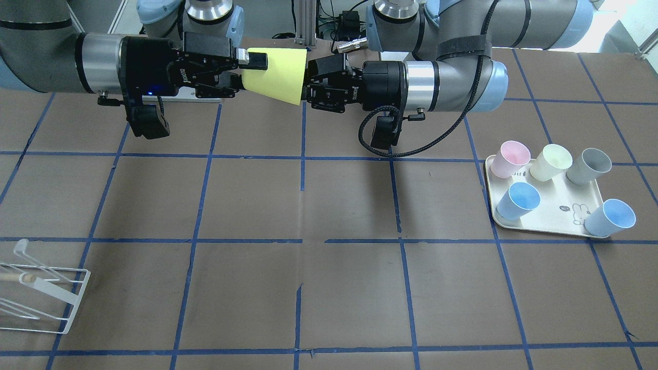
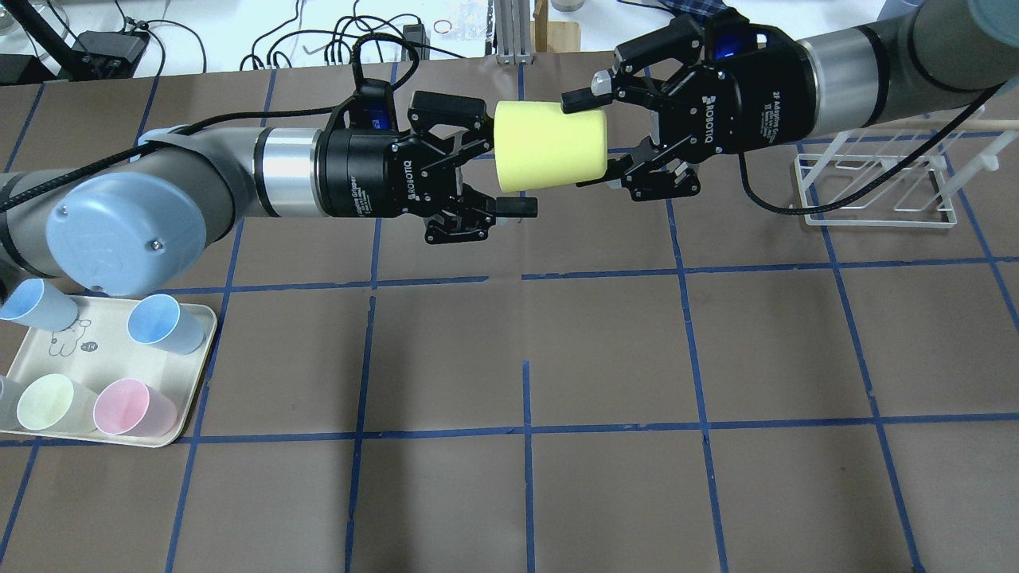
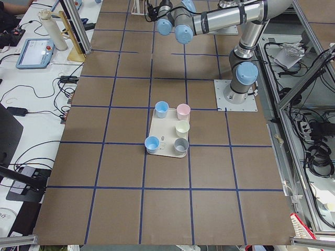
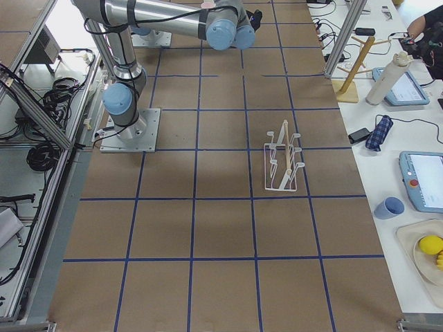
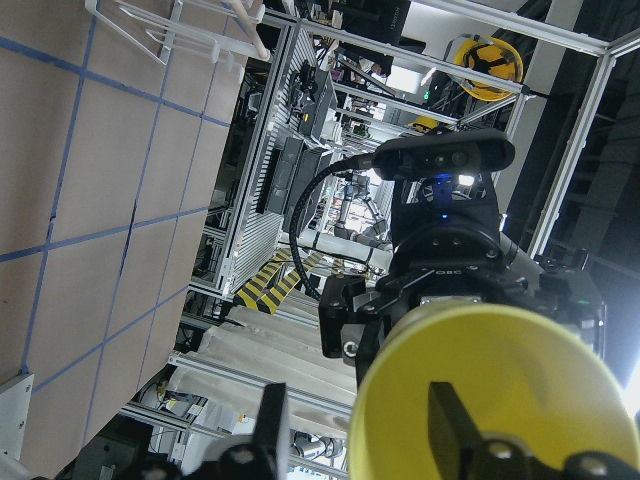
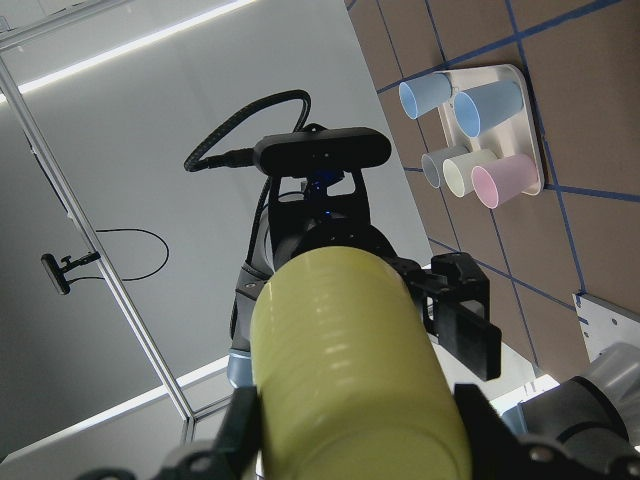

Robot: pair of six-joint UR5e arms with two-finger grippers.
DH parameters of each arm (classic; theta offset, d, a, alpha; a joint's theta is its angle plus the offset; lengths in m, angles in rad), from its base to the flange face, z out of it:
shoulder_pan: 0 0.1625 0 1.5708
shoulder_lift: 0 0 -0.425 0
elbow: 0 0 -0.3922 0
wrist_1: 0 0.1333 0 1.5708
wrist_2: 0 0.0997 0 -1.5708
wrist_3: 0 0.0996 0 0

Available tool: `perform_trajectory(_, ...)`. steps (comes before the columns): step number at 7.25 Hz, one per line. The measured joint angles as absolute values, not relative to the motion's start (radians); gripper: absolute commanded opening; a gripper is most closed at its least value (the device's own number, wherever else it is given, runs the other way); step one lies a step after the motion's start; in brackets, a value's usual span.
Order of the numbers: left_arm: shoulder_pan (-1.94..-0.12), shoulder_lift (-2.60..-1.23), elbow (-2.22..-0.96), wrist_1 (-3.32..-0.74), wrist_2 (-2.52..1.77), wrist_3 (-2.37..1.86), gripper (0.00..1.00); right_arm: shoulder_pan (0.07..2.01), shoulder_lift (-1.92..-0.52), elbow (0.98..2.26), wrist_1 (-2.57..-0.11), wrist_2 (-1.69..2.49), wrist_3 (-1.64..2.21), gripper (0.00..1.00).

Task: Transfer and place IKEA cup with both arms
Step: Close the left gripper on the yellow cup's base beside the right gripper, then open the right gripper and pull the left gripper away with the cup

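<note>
Lime-yellow plastic, thin-walled and tapered: the IKEA cup [image 2: 549,149] hung on its side in the air over the table [image 2: 605,350], between the two claws, mouth toward the left arm and base toward the right. I judged it light and a little springy, smooth enough to slip along its taper under a careless squeeze. The stiffer, narrow base looked the best place to hold it, and that was where the right gripper [image 2: 589,137] had it, a finger on either side, clenched on the wall. The left gripper [image 2: 508,157] stood spread at the rim. From the right wrist camera one of its fingers [image 6: 468,330] stood clear of the cup's side, so I read it as still closing and bearing no load. On the robot's right side of the table sat the white wire rack [image 1: 78,300]; its upright prongs were the one thing I would have minded on a descent there. On the opposite side the tray [image 2: 111,362] carried two blue cups [image 2: 163,322], a pink cup [image 2: 131,407], a pale cream cup [image 2: 48,402] and a grey cup [image 1: 588,165] — all well apart from the hand-over.
</note>
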State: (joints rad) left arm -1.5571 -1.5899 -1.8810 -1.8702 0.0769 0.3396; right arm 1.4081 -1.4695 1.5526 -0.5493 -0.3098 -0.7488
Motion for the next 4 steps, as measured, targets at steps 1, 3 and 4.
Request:
perform_trajectory(1,-1.555,-1.589,-1.879,-1.870,0.077,0.341,0.00,1.408,-1.470,1.552,-0.549,-0.310,-0.749,0.47)
perform_trajectory(3,-1.552,-1.589,-1.875,-1.870,0.078,0.342,0.00,1.408,-1.471,1.552,-0.547,-0.309,-0.747,1.00)
perform_trajectory(4,-1.549,-1.589,-1.875,-1.870,0.078,0.342,0.00,1.408,-1.473,1.552,-0.545,-0.310,-0.744,1.00)
